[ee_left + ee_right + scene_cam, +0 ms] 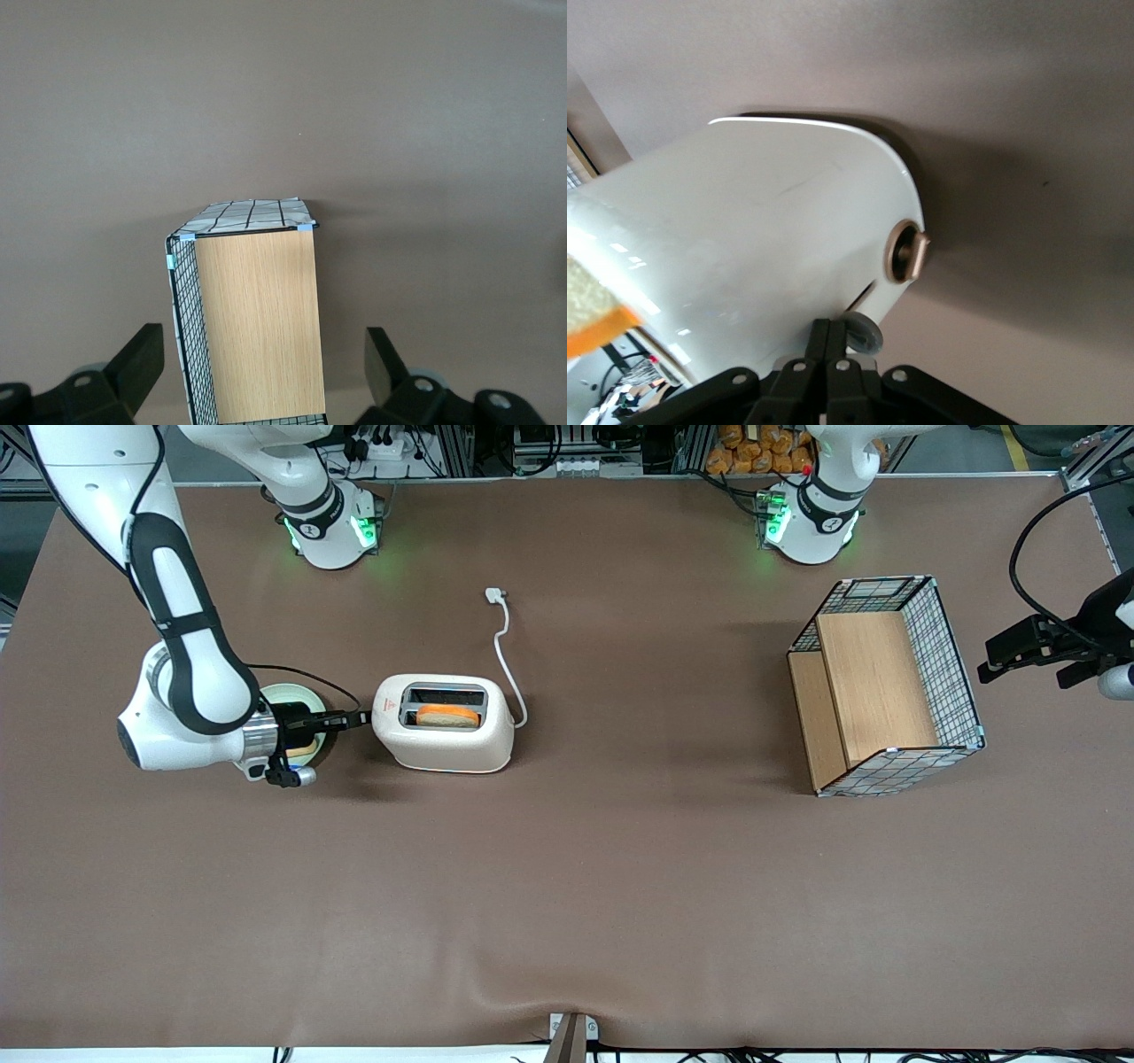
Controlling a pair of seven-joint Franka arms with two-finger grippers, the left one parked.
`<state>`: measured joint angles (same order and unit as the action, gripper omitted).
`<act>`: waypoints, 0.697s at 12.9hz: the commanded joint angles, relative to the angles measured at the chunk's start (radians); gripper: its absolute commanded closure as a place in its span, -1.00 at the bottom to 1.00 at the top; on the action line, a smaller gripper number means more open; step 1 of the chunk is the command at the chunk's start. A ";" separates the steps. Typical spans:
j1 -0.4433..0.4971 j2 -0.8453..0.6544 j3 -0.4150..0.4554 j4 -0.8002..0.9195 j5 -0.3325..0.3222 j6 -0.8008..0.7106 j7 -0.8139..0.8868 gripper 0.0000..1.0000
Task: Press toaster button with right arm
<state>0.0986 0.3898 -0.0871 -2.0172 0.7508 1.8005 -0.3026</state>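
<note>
The white toaster (443,735) stands on the brown table with a slice of toast (447,716) in the slot nearer the front camera. My right arm (190,655) reaches in slanting down. Its gripper (361,716) is shut, with its tips at the toaster's narrow end face, just under the red logo (384,705). In the right wrist view the shut fingertips (830,329) rest against the toaster body (762,230), with the pale grey toaster button (866,335) touching them at their side. A tan round dial (908,252) sits on the same end face.
The toaster's thin white cord (503,651) runs away from the front camera to a loose plug (494,592). A pale plate (297,695) lies under my wrist. A wire-mesh basket with wooden boards (886,682) stands toward the parked arm's end and shows in the left wrist view (252,310).
</note>
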 commanded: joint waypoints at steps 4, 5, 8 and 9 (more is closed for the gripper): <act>0.000 -0.029 -0.063 0.285 -0.161 -0.320 0.195 0.38; 0.000 -0.029 -0.074 0.337 -0.180 -0.373 0.207 0.38; 0.000 -0.031 -0.112 0.460 -0.231 -0.458 0.234 -0.15; 0.000 -0.032 -0.124 0.486 -0.244 -0.460 0.231 -0.64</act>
<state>0.0979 0.3490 -0.1942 -1.5978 0.5438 1.3693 -0.0883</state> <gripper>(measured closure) 0.546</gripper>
